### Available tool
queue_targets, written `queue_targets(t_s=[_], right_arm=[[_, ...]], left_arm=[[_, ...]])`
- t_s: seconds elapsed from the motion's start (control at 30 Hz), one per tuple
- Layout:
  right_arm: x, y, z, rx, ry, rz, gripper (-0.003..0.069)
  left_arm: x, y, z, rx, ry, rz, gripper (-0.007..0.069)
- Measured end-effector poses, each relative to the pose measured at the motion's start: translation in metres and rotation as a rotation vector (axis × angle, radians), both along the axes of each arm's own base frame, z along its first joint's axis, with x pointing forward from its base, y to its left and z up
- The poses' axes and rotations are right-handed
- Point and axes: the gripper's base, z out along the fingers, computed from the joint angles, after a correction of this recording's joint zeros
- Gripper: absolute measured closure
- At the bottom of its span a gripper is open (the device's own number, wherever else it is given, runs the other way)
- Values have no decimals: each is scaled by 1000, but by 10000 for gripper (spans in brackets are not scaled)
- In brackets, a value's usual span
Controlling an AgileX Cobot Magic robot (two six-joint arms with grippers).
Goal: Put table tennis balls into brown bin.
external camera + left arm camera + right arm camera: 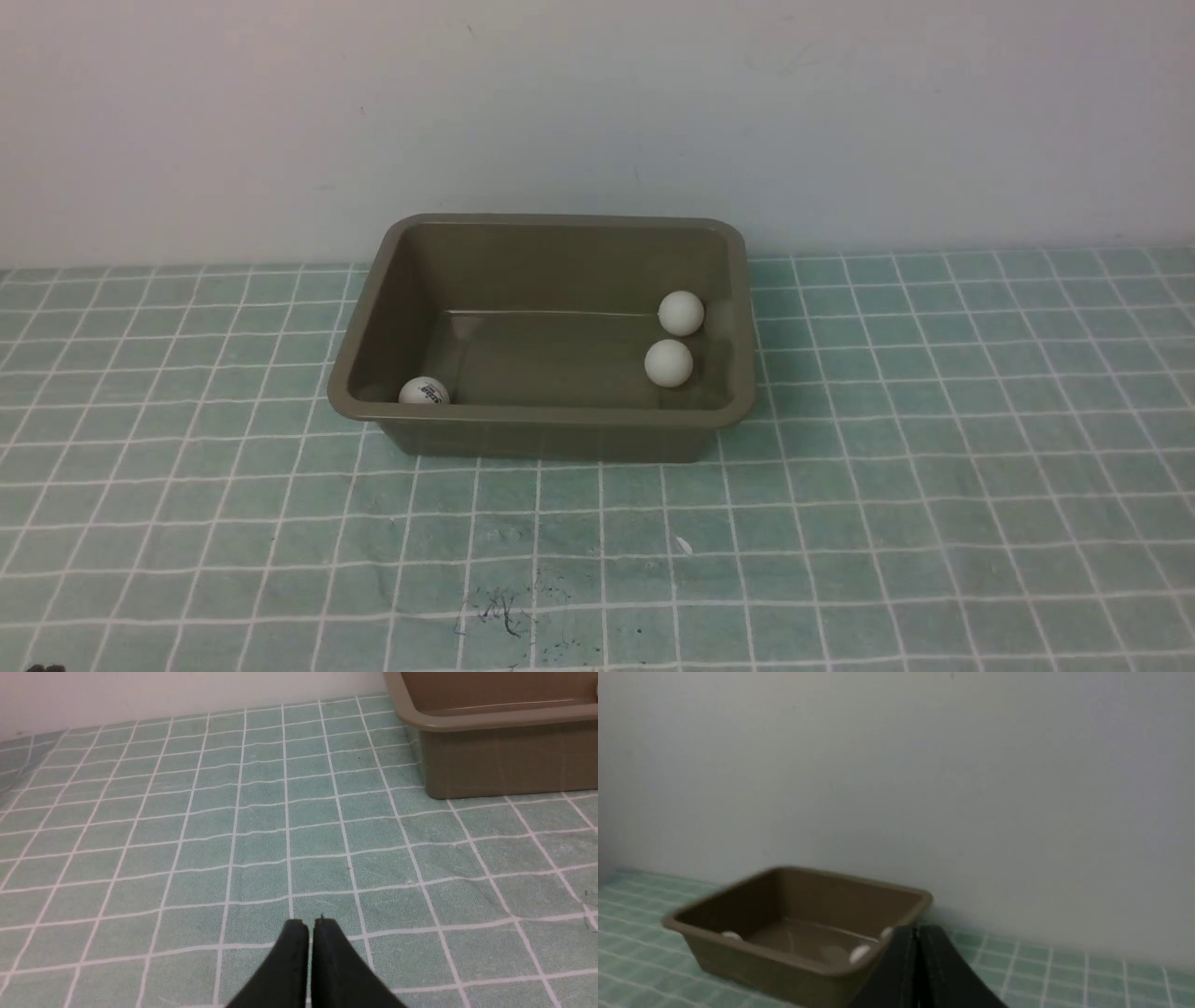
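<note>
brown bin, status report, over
Left gripper shut, nothing held; right gripper shut, nothing held. Three table tennis balls inside brown bin. Nothing seen blocking its opening.

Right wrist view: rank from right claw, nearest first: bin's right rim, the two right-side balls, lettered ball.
From the right claw:
1. Bin's right rim, between claw and balls
2. Front ball and back ball, bin's right end: too close to call
3. Lettered ball, bin's front left corner
</note>
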Motion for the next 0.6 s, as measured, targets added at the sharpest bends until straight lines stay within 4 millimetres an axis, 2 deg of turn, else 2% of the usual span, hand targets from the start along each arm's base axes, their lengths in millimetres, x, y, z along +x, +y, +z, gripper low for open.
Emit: queue_targets(t_s=[0.17,0.23,0.6], right_arm=[[15,-7,-62,-47,183,-228,669],[17,-10,-78,-54,242,-274,669],[17,-12,-80,-51,244,-320,669]], left_arm=[[0,0,0,0,0,0,629],[0,0,0,0,0,0,629],[0,0,0,0,0,0,629]])
